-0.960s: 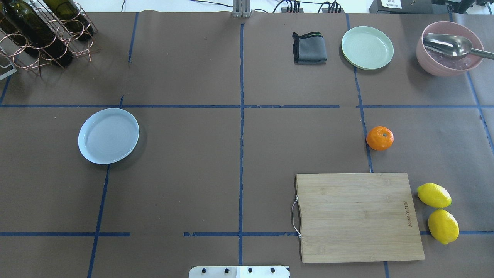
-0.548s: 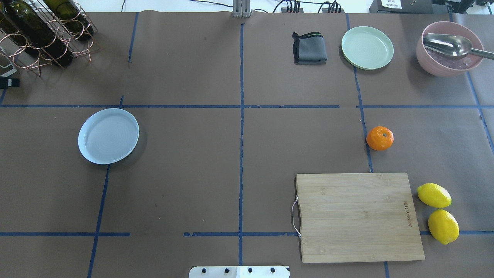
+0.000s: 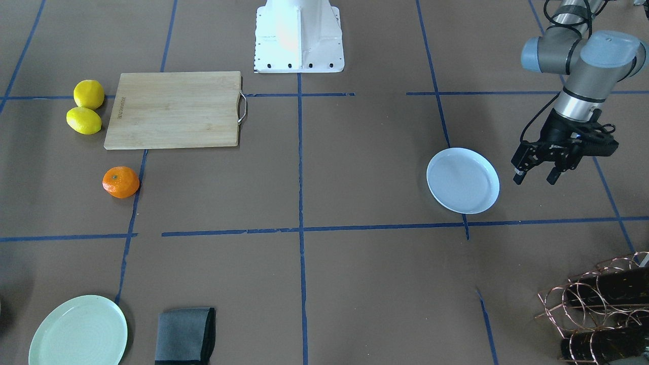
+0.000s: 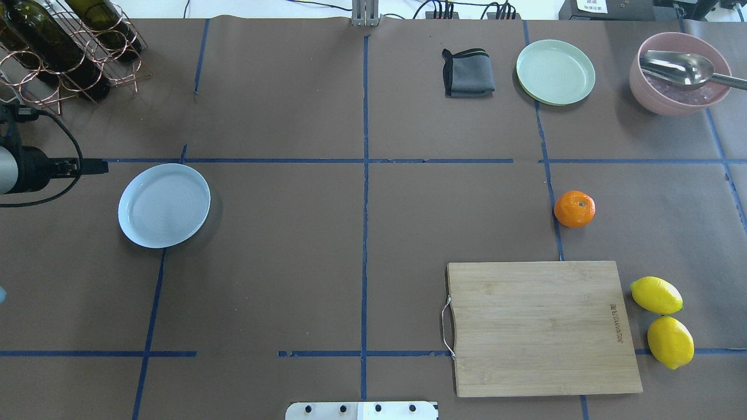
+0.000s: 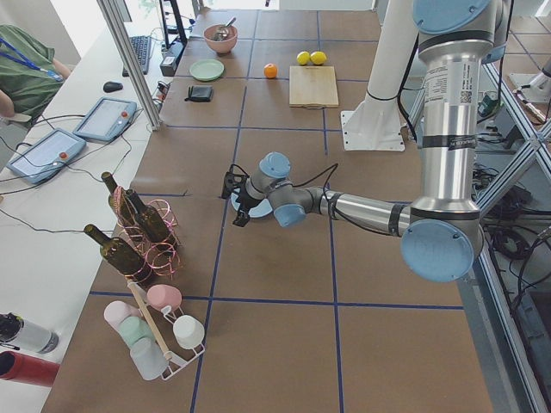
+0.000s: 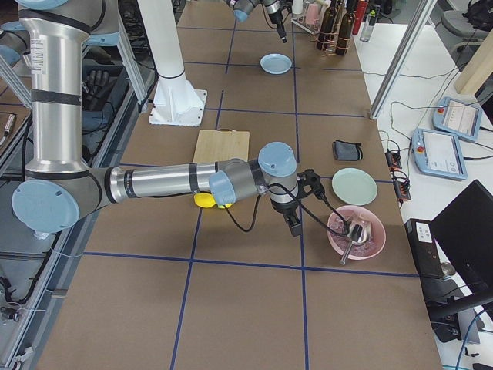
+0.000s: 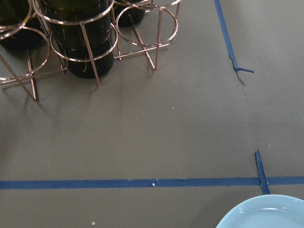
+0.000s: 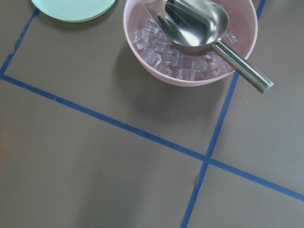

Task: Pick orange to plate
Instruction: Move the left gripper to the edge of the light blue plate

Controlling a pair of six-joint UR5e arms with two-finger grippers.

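Note:
The orange (image 4: 575, 209) rests on the brown table at the right, just beyond the cutting board; it also shows in the front view (image 3: 120, 182). The bluish-white plate (image 4: 164, 205) lies empty at the left. My left gripper (image 3: 535, 177) hovers open just outside the plate's (image 3: 463, 180) rim with nothing between its fingers; overhead, the gripper (image 4: 99, 167) comes in from the left edge. The left wrist view catches the plate's rim (image 7: 266, 216). My right gripper (image 6: 293, 225) shows only in the right side view, near the pink bowl; it is open.
A bamboo cutting board (image 4: 540, 326) and two lemons (image 4: 662, 318) sit at the near right. At the back right are a pale green plate (image 4: 555, 72), a grey cloth (image 4: 468, 73) and a pink bowl (image 8: 190, 40) of ice with a metal scoop. A copper bottle rack (image 4: 64, 49) stands back left.
My left arm has come into the overhead view from the left edge and moved toward the plate. The orange and the plate have not moved.

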